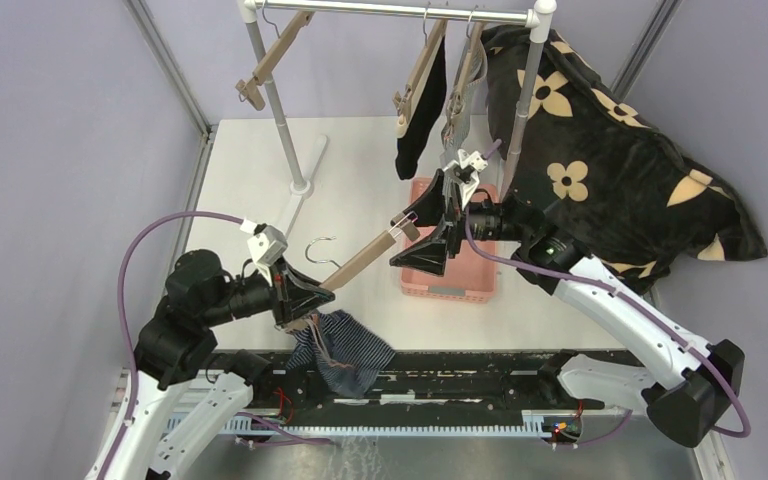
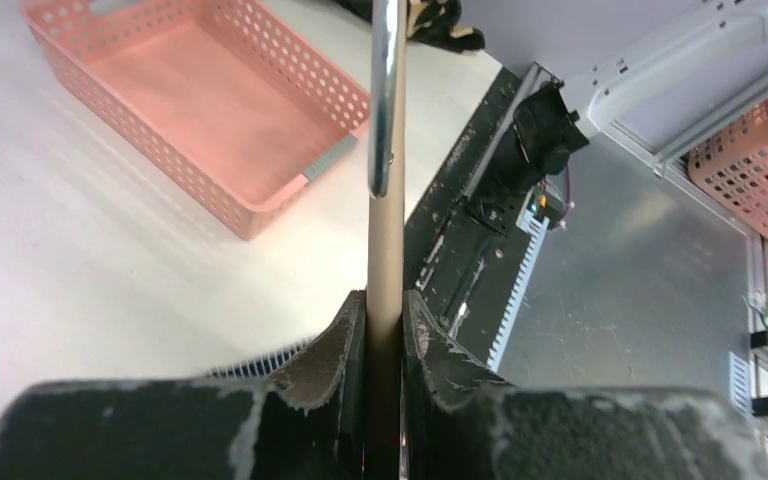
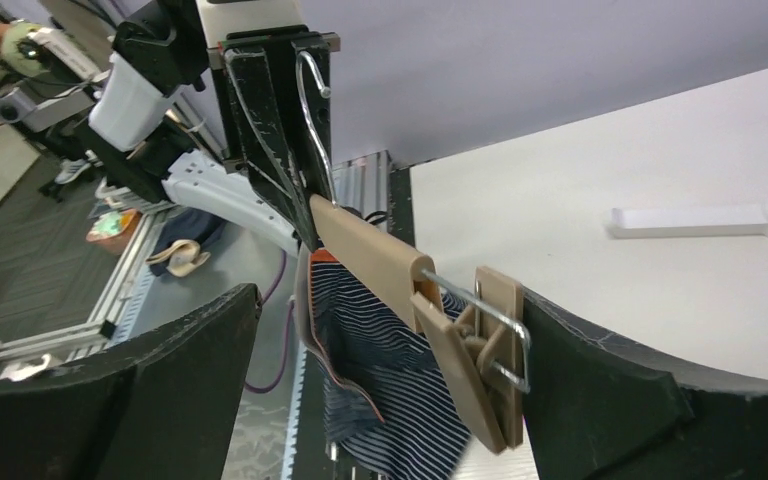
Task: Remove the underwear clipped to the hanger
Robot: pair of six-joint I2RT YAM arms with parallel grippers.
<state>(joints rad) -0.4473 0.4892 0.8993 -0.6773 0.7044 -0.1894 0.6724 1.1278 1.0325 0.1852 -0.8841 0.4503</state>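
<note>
White table (image 1: 360,180); left pincer (image 1: 305,300) clamps hanger (image 1: 360,262), navy underwear (image 1: 345,350) dangling; right pincer (image 1: 422,232) spread

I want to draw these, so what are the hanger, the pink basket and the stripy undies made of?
Hanger: matte tan bar, probably wood or wood-look plastic; shiny hook looks metal. Pink basket: likely plastic, smooth with moulded holes. Striped underwear: soft cloth, it drapes and folds.

We see a matt, wood-look hanger (image 3: 370,255) with a glossy metal rod (image 2: 385,90), soft striped cloth underwear (image 3: 380,370), a perforated pink plastic basket (image 2: 280,195), and a smooth matt white tabletop (image 2: 80,260).
</note>
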